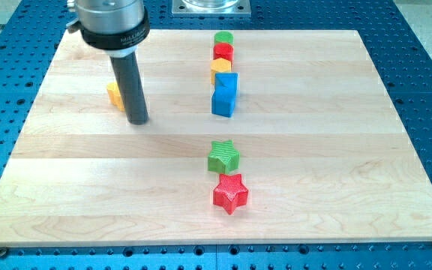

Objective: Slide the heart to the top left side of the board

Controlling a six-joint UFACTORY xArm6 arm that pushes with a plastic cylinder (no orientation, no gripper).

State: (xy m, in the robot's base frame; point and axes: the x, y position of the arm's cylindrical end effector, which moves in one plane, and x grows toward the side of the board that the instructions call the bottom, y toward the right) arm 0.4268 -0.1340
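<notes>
Starting nearest: the red star [230, 193] and green star [223, 156] sit low, untouched. Farther up, my tip [137, 119] (a bare rod, no jaws) touches the half-hidden yellow heart [114, 94], already upper left; only the corner remains.

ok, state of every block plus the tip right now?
my tip: down on the board, touching the yellow block's right side
yellow block: partly hidden behind the rod, shape unclear
green cylinder: top of the column
red cylinder: touching green cylinder
yellow block in column: between red cylinder and blue block
blue block: column's lowest
green star: flat
red star: flat, just below green star
</notes>
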